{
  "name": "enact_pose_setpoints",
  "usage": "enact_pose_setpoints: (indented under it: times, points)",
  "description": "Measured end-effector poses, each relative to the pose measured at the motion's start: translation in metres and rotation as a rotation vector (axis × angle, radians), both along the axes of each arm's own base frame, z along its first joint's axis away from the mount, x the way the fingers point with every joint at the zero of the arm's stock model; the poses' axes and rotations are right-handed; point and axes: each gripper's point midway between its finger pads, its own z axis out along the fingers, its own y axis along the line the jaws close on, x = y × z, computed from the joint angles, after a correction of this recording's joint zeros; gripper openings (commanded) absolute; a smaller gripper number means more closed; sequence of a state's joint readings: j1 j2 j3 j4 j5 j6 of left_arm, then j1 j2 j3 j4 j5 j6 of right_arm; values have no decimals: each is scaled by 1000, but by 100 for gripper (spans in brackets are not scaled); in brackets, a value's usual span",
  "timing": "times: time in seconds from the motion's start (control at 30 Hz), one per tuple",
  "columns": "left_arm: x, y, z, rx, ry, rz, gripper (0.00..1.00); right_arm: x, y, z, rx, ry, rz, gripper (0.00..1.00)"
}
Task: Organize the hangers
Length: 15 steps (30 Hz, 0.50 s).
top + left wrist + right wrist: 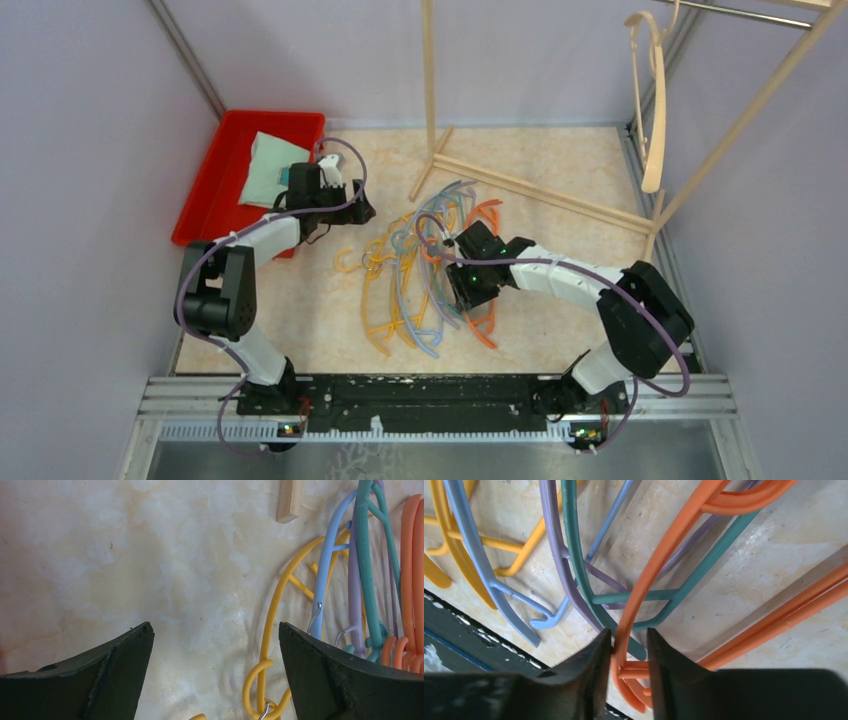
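table (560,160), pale marbled top: a tangle of hangers (425,280) in orange, yellow, teal, light blue and lavender at centre, with the right gripper (462,268) low over the heap's right side and the left gripper (362,208) just beyond its upper left. red tray (205,190) at far left holding a folded pale green cloth (262,165). light wooden rack (540,190) at the back, a single beige hanger (652,100) hung from its upper right rail.

One beige hanger (650,100) on the rack (560,190), roughly nine coloured hangers (420,290) heaped below, one red bin (215,170)
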State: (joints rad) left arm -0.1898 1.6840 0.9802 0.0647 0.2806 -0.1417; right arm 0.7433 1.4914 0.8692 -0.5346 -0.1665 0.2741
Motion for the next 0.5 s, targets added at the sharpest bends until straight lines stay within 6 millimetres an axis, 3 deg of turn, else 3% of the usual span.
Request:
enact_pose_setpoints:
  times: [0.1,0.27,0.37,0.5]
  points:
    - [0,0,1,-1,-3,0,100,-1,-1,-1,-6,9,-3,8]
    - [-2,1,-1,1,3,0,100,-2,-8,11,-49,21,-20,7]
    - [-5,1,-1,1,5,1,100,3,-6,42,-30,-14,-24,8]
    - [-7,1,0,0,3,1,100,13,3,102,57,-110,-25,12]
